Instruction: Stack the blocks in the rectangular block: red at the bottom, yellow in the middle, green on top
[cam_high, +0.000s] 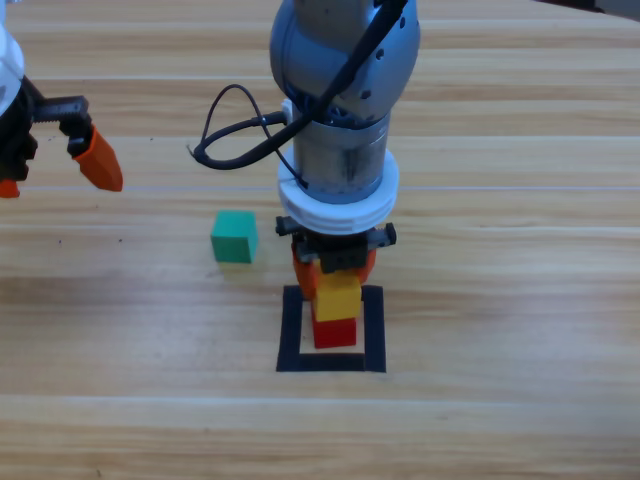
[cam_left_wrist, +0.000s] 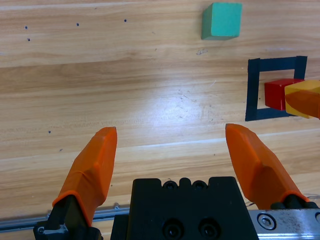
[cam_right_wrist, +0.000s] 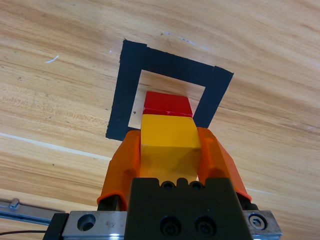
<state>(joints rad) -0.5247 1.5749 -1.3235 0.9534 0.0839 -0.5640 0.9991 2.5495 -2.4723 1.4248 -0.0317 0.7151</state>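
- The right gripper (cam_high: 337, 285) reaches down over the black tape frame (cam_high: 290, 330) near the middle of the wooden surface (cam_high: 500, 300), its orange jaws pinching the yellow cube (cam_high: 338, 297) from either side.
- In the right wrist view the yellow cube (cam_right_wrist: 169, 145) fills the gap between the jaws of the right gripper (cam_right_wrist: 169, 150), and the red cube (cam_right_wrist: 167, 104) shows just beyond it, inside the tape frame (cam_right_wrist: 131, 75).
- The red cube (cam_high: 335, 331) sits in the frame's wood-coloured middle; from above, the yellow cube lies directly over it. Whether the two touch I cannot tell.
- The teal-green cube (cam_high: 234, 237) stands alone on the surface, outside the frame, to the upper left of it and beside the right arm.
- The left gripper (cam_high: 60, 150) waits at the picture's left edge, well apart from the cubes.
- In the left wrist view the left gripper (cam_left_wrist: 172, 145) has its jaws spread wide with only bare wood between them; farther off lie the teal-green cube (cam_left_wrist: 221, 20), the tape frame (cam_left_wrist: 252, 90) and the red cube (cam_left_wrist: 278, 93), with the yellow cube (cam_left_wrist: 304, 90) at the right edge.
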